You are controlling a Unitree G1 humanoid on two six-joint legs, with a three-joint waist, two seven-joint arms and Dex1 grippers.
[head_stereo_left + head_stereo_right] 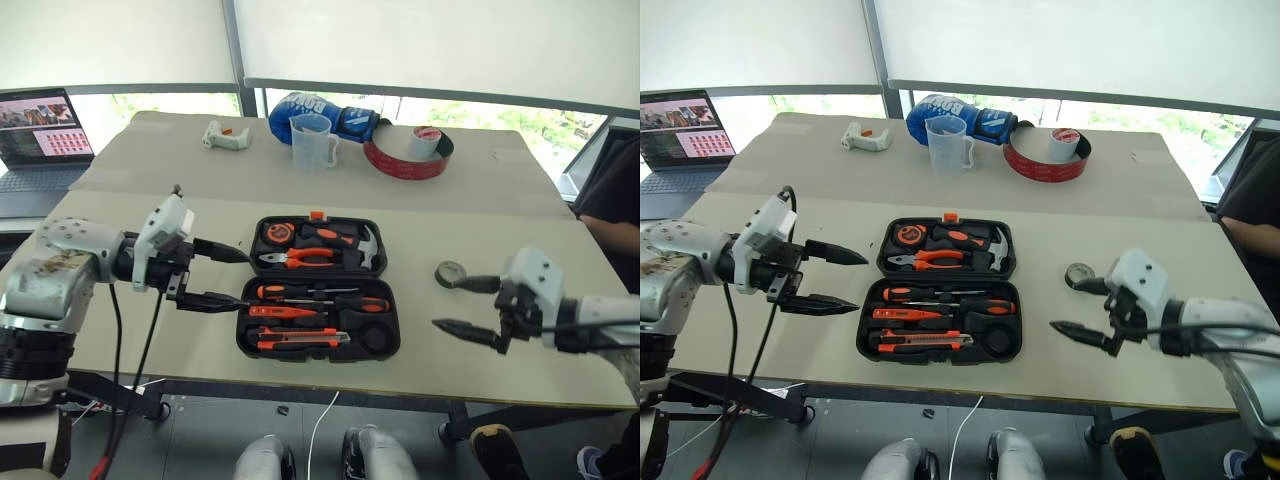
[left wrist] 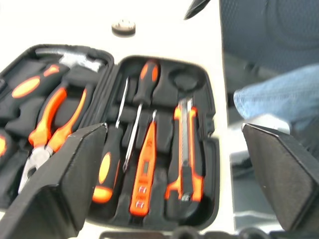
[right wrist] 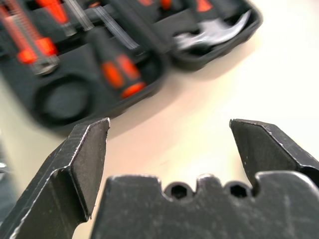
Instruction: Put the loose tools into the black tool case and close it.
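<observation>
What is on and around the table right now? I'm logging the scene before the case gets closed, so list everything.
black tool case: one, black, open at the table's near middle
screwdrivers: two orange-black, near half of case
red screwdriver: one, near half
utility knife: one, orange-black, nearest slot
pliers: one, orange-handled, far half
hammer: one, far half
tape measure: one, far half
small tape roll: one, dark, on table right of case
big tape roll: one, red, far side
measuring cup: one, clear, far side
laptop: one, open, far left
left gripper: open, left of case
right gripper: open, right of case
</observation>
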